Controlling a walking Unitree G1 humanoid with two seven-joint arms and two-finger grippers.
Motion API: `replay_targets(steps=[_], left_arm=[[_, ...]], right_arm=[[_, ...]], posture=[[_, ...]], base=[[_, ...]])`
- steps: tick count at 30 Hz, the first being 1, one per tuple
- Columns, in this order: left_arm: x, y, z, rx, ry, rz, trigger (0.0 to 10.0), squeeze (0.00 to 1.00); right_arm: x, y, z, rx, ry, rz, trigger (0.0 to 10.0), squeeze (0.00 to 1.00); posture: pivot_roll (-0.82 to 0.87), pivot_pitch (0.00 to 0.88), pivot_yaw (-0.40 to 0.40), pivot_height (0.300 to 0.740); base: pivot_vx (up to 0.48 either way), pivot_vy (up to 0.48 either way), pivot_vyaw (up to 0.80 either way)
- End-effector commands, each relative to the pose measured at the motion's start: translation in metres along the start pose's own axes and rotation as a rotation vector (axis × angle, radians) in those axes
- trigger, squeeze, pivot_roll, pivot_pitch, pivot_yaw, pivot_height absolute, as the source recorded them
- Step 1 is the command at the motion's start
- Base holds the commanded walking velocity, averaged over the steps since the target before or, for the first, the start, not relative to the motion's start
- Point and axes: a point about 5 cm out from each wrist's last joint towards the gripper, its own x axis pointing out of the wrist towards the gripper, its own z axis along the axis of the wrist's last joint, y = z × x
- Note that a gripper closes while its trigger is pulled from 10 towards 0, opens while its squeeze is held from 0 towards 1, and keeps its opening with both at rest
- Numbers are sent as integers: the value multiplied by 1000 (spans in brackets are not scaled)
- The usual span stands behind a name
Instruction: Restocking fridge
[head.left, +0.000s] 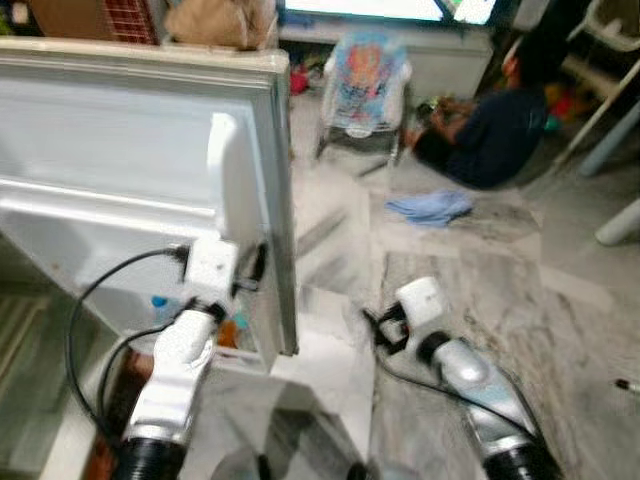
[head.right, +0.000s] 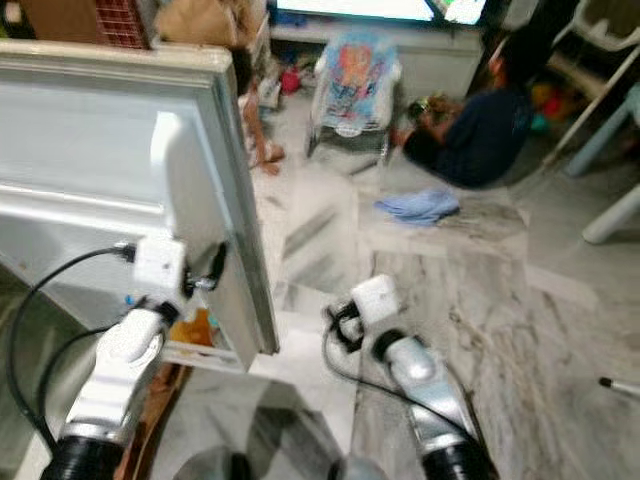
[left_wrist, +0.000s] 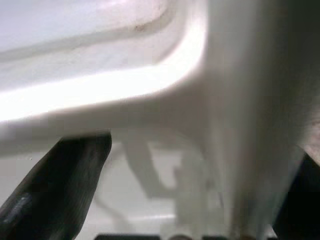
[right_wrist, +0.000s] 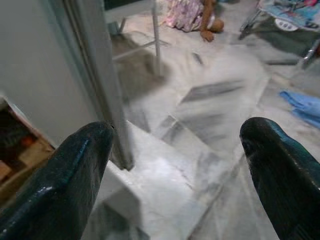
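Marble floor (head.left: 470, 290), fridge door (head.left: 130, 160) swung open. Left gripper (head.left: 250, 268) at door's free edge, fingers straddling it, grip unclear. Right gripper (right_wrist: 175, 150) spread wide, empty, low over floor. Nothing carried; restocking judged barely begun.

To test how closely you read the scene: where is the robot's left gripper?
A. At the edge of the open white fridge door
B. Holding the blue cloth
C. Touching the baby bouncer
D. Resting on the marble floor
A: the left gripper sits against the edge of the open white fridge door.
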Motion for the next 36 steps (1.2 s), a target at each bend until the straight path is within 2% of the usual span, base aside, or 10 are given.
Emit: replay_targets(steps=[1, 9, 11, 13, 15, 22, 26, 29, 32, 36], left_arm=[[0, -2, -2, 0, 8, 8, 10000, 0], [5, -2, -4, 2, 8, 7, 10000, 0], [17, -8, 1, -1, -3, -12, 10000, 0], [23, -10, 6, -14, -7, -17, 10000, 0], [27, -14, 11, 12, -24, -57, 10000, 0], [27, -9, 7, 9, -19, -27, 10000, 0], [14, -6, 1, 20, -9, 2, 10000, 0], [-5, -1, -9, 12, 25, 36, 10000, 0], [-19, 2, -17, 3, 53, 48, 10000, 0], [-20, 2, -23, 2, 72, 53, 10000, 0]], right_arm=[[-4, -10, -4, -7, 13, -33, 10000, 0], [-3, -9, -6, -9, 15, -32, 10000, 0], [-1, -8, -6, -19, 18, -27, 10000, 0], [-1, -8, -6, -5, 24, -37, 10000, 0], [0, -3, -5, -38, 16, 3, 10000, 0], [4, -11, 0, -4, -6, -63, 10000, 0], [2, -7, -3, -17, -1, -44, 10000, 0], [2, -9, -3, -17, -1, -47, 10000, 0], [2, -9, -3, -23, 1, -40, 10000, 0], [2, -8, -4, -28, 5, -33, 10000, 0]], posture=[[-30, 132, -3, 740], [-30, 107, -5, 740], [-24, 87, -19, 740], [-20, 81, -12, 740], [-31, 103, -1, 740], [-33, 102, 11, 740], [-33, 105, 11, 740], [-34, 109, 10, 740], [-34, 109, 9, 740], [-29, 110, 2, 740]], base=[[240, 0, 0], [0, 0, 0], [0, 0, 0], [0, 0, 0], [0, 0, 0], [0, 0, 0], [0, 0, 0], [0, 0, 0], [0, 0, 0], [162, 0, 0]])
